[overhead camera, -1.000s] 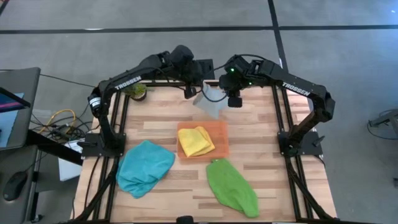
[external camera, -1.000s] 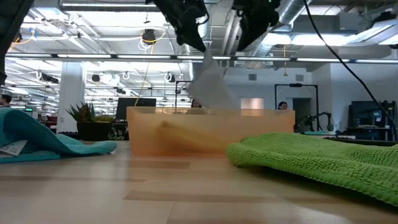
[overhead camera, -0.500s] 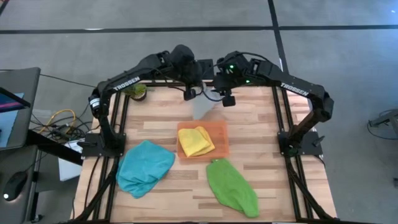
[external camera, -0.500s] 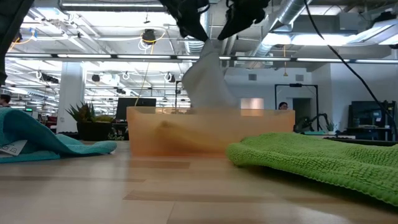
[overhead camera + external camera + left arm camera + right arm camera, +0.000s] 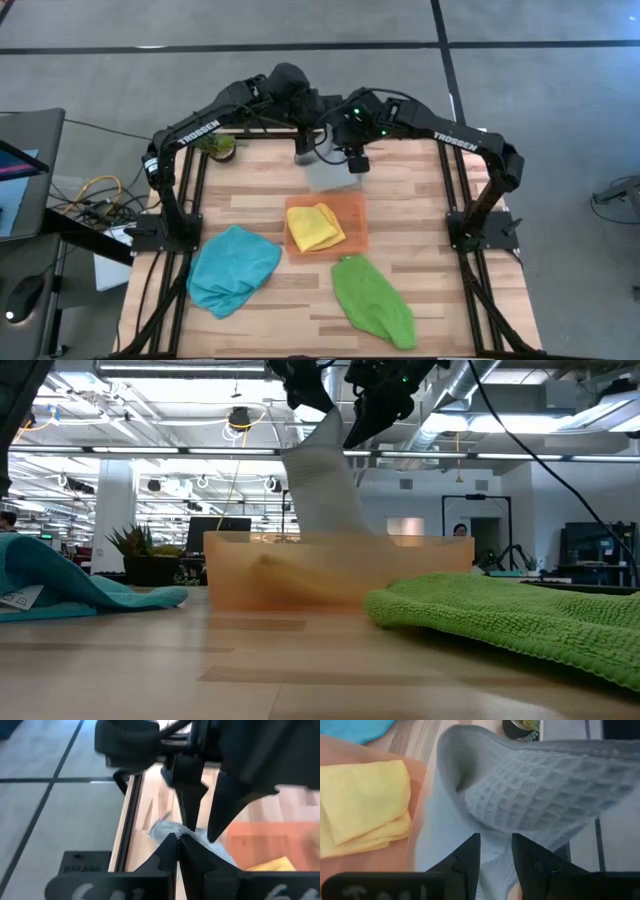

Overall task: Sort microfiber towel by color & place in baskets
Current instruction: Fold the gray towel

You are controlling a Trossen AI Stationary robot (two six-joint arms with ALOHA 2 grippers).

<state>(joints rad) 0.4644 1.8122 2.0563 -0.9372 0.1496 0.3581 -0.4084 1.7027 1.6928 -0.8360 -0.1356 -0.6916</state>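
A grey waffle-weave towel (image 5: 325, 175) hangs from my left gripper above the table's far middle; it also shows in the low view (image 5: 325, 490). My left gripper (image 5: 303, 152) and my right gripper (image 5: 352, 162) are close together, and only the left is shut on the towel. The orange tray (image 5: 356, 214) sits in the table's middle. A folded yellow towel (image 5: 314, 227) lies flat in it. A teal towel (image 5: 232, 268) lies crumpled at the near left. A green towel (image 5: 373, 298) lies spread at the near right. My left gripper pinches a corner of the grey towel (image 5: 183, 831) between its two fingertips, coming from above. The towel hangs slack below it. My right gripper is part open and empty close to the grey towel (image 5: 496, 862), coming from above. A fold of the towel (image 5: 530, 790) bulges in front of the fingers, and the towel's lower end hangs behind the tray's wall (image 5: 340, 565).
A small potted plant (image 5: 218, 147) stands at the far left corner. Bare wood lies between the teal and green towels along the near edge. A laptop stand (image 5: 20, 170) and cables are off the table to the left.
My right gripper has gone toward the table's left edge, up to my left gripper. The grey towel still hangs from my left gripper. Its lower end has swung left with it.
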